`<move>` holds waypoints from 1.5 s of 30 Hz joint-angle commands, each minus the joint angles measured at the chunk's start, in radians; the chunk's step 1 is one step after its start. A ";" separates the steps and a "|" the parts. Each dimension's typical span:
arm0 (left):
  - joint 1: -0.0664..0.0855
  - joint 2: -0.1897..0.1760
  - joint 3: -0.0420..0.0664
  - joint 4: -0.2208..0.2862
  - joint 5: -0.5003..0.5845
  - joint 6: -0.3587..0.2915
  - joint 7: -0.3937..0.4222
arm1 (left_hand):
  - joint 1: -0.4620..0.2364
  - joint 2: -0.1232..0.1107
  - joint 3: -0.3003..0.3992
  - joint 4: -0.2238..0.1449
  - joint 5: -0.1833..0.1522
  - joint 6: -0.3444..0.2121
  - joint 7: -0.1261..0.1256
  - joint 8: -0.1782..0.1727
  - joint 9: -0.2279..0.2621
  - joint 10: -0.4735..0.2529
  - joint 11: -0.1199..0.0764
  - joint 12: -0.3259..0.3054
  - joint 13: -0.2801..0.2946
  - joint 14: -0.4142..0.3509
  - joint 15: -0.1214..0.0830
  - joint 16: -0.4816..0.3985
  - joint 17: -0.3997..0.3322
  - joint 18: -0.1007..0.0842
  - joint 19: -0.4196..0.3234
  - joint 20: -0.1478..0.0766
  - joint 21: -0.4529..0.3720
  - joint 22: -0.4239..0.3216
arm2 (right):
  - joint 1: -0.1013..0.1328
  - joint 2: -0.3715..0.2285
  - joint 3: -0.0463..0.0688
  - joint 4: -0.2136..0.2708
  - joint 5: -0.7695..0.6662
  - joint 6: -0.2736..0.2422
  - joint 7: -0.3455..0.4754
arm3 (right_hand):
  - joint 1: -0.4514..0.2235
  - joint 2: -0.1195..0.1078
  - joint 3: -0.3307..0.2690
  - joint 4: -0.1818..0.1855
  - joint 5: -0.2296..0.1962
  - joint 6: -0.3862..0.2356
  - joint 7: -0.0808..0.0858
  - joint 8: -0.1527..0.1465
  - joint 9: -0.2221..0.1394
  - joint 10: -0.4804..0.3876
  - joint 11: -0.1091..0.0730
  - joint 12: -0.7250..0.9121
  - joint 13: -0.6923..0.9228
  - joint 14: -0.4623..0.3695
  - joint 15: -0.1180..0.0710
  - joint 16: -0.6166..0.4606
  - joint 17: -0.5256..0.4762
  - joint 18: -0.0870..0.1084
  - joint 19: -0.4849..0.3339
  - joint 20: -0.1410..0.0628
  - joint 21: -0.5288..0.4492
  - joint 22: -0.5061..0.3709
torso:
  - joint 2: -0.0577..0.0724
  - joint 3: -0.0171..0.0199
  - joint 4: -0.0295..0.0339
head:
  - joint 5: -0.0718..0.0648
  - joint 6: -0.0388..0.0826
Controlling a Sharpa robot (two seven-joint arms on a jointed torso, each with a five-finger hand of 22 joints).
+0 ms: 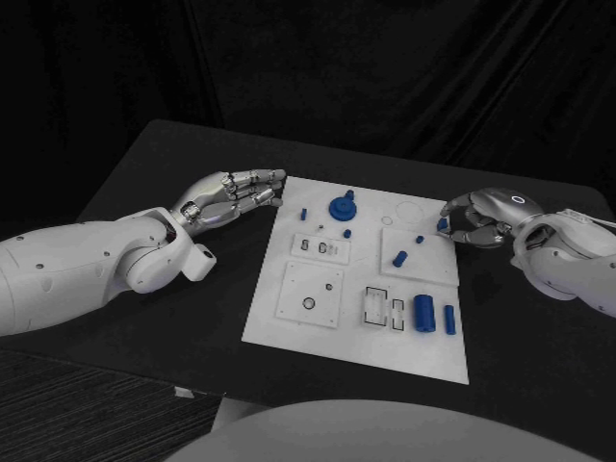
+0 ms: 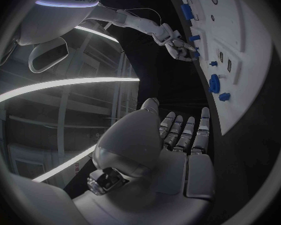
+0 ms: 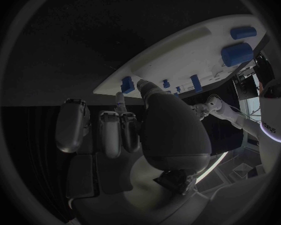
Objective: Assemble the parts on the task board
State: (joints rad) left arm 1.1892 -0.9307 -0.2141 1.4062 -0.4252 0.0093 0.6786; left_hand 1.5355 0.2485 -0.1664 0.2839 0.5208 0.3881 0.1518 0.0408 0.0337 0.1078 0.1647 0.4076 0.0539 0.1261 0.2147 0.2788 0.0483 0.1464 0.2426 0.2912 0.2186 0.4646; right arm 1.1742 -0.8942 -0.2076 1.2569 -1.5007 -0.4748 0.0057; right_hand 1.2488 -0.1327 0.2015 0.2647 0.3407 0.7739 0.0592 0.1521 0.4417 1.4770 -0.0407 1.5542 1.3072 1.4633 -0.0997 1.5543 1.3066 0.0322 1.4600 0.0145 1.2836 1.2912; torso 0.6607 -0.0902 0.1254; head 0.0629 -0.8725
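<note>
While the left robot hand [image 1: 236, 195] rests open and empty at the board's [image 1: 322, 322] ten o'clock, the right robot hand [image 1: 477, 218] is around a blue part [image 1: 442, 227] at two o'clock.

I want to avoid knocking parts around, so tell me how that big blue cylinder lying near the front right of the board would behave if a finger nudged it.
The big blue cylinder lies on its side on the task board, so a sideways nudge would probably roll it. It looks like rigid plastic, likely light. A smaller blue piece beside it might stop a roll that way.

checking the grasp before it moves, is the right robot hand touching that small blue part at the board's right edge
Cannot tell. In the head view the right robot hand overlaps the small blue part at the task board edge, but no view plainly shows contact or a gap.
</note>
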 commanded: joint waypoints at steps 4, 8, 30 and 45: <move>-0.002 0.003 0.001 0.000 0.006 0.012 0.093 | 0.015 -0.005 0.027 -0.006 0.017 0.006 0.003 0.016 0.010 0.009 0.002 0.020 -0.005 0.022 0.000 0.010 -0.006 -0.023 0.010 0.000 0.003 -0.005 | -0.004 0.001 0.001 -0.003 0.000 0.021 -0.020 | 0.023 0.005 0.024 -0.013 0.019 0.006 0.000 0.026 0.007 0.094 0.008 0.017 0.264 0.107 0.008 0.017 0.264 0.030 0.008 0.005 0.001 0.198 | 0.000 0.0012 -0.0002 | 0.000 0.000; -0.002 0.004 0.001 0.000 0.006 0.012 0.092 | 0.015 -0.005 0.027 -0.006 0.017 0.006 0.003 0.016 0.010 0.009 0.002 0.020 -0.005 0.022 0.000 0.010 -0.006 -0.023 0.010 0.000 0.003 -0.005 | -0.005 0.002 0.001 -0.005 0.000 0.019 -0.017 | 0.031 0.008 0.028 -0.019 0.021 0.010 0.000 0.033 0.009 0.094 0.008 0.017 0.264 0.107 0.009 0.017 0.264 0.030 0.008 0.006 0.001 0.198 | 0.000 0.0009 -0.0004 | 0.001 0.000; -0.004 0.005 0.001 -0.003 0.006 0.017 0.088 | 0.016 -0.005 0.029 -0.006 0.017 0.003 0.004 0.015 0.010 0.008 0.003 0.018 -0.005 0.021 0.000 0.009 -0.006 -0.023 0.012 0.000 0.004 -0.004 | -0.006 0.011 0.001 -0.014 0.000 0.018 -0.021 | 0.039 0.038 0.036 -0.030 0.000 0.043 -0.003 0.089 0.034 0.094 0.005 0.017 0.264 0.107 0.007 0.017 0.264 0.030 0.007 0.005 -0.001 0.198 | -0.001 0.0002 0.0005 | 0.001 0.000; -0.005 0.006 0.001 -0.006 0.006 0.021 0.082 | 0.016 -0.005 0.029 -0.006 0.017 0.003 0.004 0.015 0.010 0.008 0.003 0.018 -0.005 0.021 0.000 0.009 -0.006 -0.023 0.012 0.000 0.004 -0.004 | -0.005 0.003 0.001 0.000 0.000 -0.067 0.002 | 0.075 0.082 0.041 -0.086 0.010 0.069 -0.023 0.262 0.154 0.094 -0.011 0.017 0.264 0.107 -0.007 0.017 0.264 0.029 0.008 -0.007 0.004 0.199 | 0.000 0.0002 0.0004 | -0.001 0.000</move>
State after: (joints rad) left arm 1.1861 -0.9265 -0.2141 1.3994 -0.4252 0.0174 0.6786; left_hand 1.5432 0.2409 -0.1664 0.2839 0.5208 0.3879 0.1518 0.0408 0.0337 0.1078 0.1647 0.4076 0.0539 0.1261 0.2147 0.2788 0.0483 0.1463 0.2427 0.2912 0.2187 0.4646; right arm 1.1712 -0.8874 -0.2075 1.2512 -1.4994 -0.4818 0.0066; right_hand 1.3014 -0.0799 0.2206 0.1927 0.3390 0.8224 0.0431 0.3431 0.5173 1.4716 -0.0465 1.5542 1.3072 1.4643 -0.0995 1.5543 1.3066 0.0322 1.4632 0.0174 1.2835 1.2912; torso 0.6600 -0.0899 0.1257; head 0.0636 -0.8725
